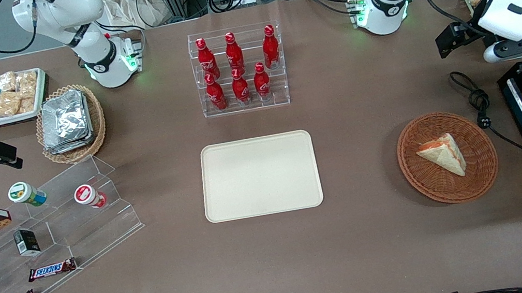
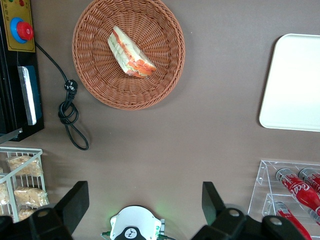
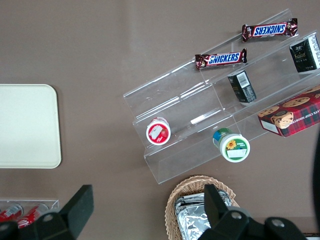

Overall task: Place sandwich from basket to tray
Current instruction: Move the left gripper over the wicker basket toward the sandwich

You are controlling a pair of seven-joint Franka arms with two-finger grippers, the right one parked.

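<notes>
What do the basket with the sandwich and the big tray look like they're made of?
The basket looks like woven wicker, reddish-brown and matte, with its weave ribs showing. The tray seems to be smooth moulded plastic or fibre, cream and dull, with rounded corners. The gripper hangs open above the table, farther from the front camera than the basket.

"SNICKERS" in blue letters on two brown chocolate bars [image 3: 220, 59] [image 3: 269, 30] lying on clear acrylic stepped shelf [image 3: 200, 117]. White script, apparently Coca-Cola logo, on red bottles [image 2: 300, 190] in clear acrylic rack [image 1: 238, 69]; only partly legible. Barcode on small black box [image 3: 242, 86]; digits unreadable. Remaining labels illegible.
</notes>
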